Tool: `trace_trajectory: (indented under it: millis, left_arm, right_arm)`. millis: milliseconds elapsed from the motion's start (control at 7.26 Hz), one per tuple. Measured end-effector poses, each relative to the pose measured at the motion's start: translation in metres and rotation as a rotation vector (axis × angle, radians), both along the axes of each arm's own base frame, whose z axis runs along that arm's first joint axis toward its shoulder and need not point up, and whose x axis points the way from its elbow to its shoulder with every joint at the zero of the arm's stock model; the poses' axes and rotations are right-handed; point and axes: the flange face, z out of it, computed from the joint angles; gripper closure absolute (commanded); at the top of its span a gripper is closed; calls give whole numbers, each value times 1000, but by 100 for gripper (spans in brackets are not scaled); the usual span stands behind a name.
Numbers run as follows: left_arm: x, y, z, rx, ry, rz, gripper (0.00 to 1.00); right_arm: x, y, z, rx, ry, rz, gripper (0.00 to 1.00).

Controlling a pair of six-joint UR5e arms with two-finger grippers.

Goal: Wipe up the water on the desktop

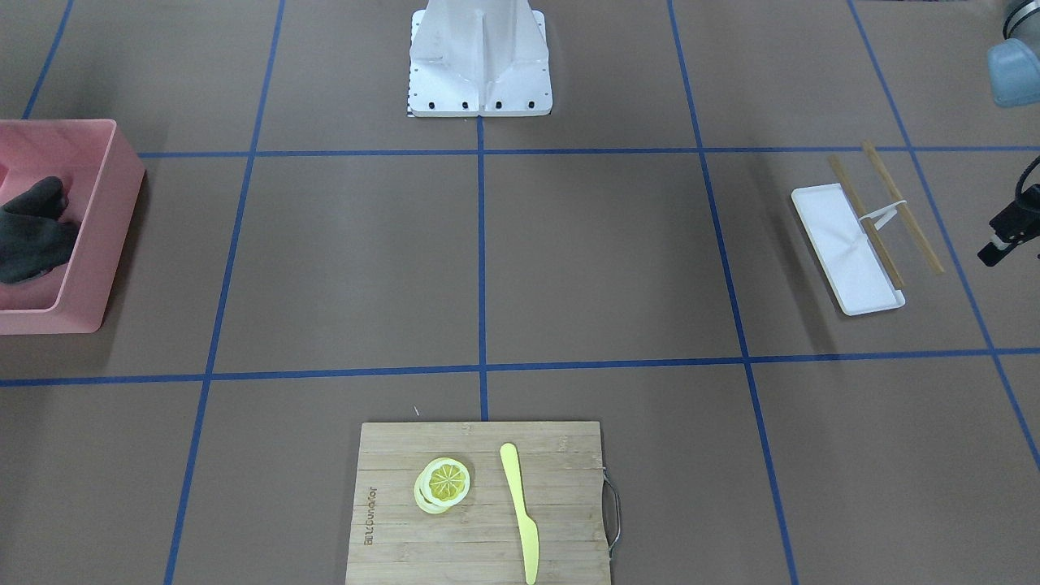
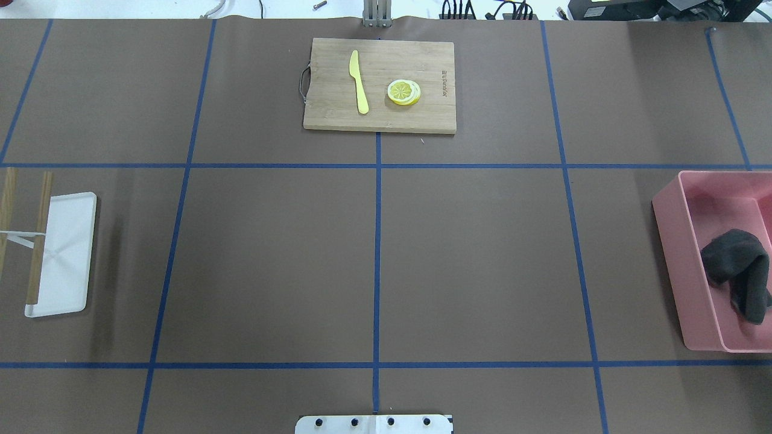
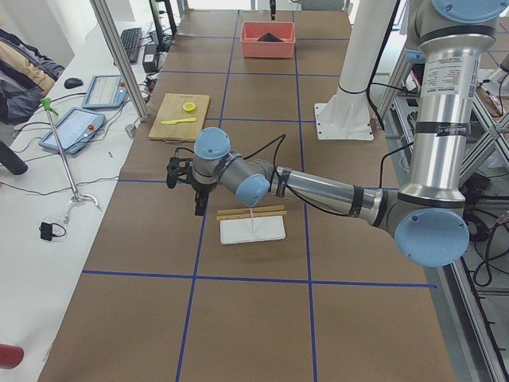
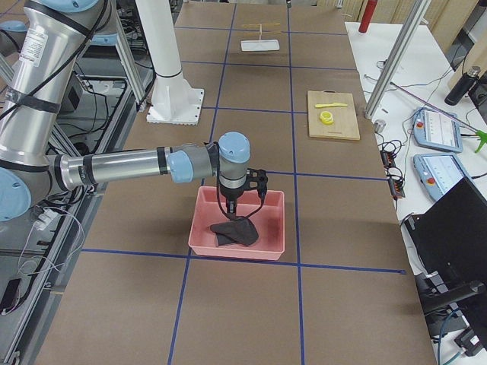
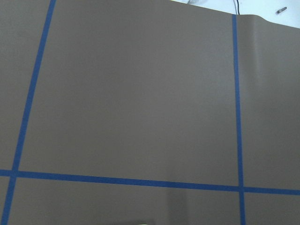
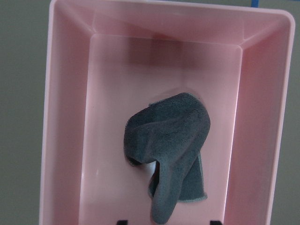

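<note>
The desktop (image 2: 470,259) is a matte brown top crossed by blue tape lines; no water shows on it in these views. A dark grey cloth (image 6: 171,140) lies crumpled in a pink bin (image 6: 65,117) at the robot's right end, and also shows in the overhead view (image 2: 739,271). My right gripper (image 6: 168,222) hangs above the cloth, open and empty, with only its two fingertips (image 6: 123,221) showing far apart. My left gripper (image 1: 1007,231) hovers beside the white tray at the left end; it is wide open.
A bamboo cutting board (image 2: 422,117) with a yellow knife (image 2: 359,81) and lemon slices (image 2: 404,92) sits at the far middle. A white tray (image 2: 69,241) with two wooden sticks (image 2: 39,241) lies at the left end. The white robot base (image 1: 479,73) stands mid-table.
</note>
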Motion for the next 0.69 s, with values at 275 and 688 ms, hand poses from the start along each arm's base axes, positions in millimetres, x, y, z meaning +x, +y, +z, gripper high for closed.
trace_trajectory:
  millis: [275, 688]
  left_arm:
    - [-9, 14, 38, 45, -86, 92, 2]
    - [-25, 22, 60, -19, -109, 215, 2]
  right_arm:
    - [-7, -22, 5, 4, -1, -2, 0]
    - [-2, -31, -2, 53, -13, 11, 0]
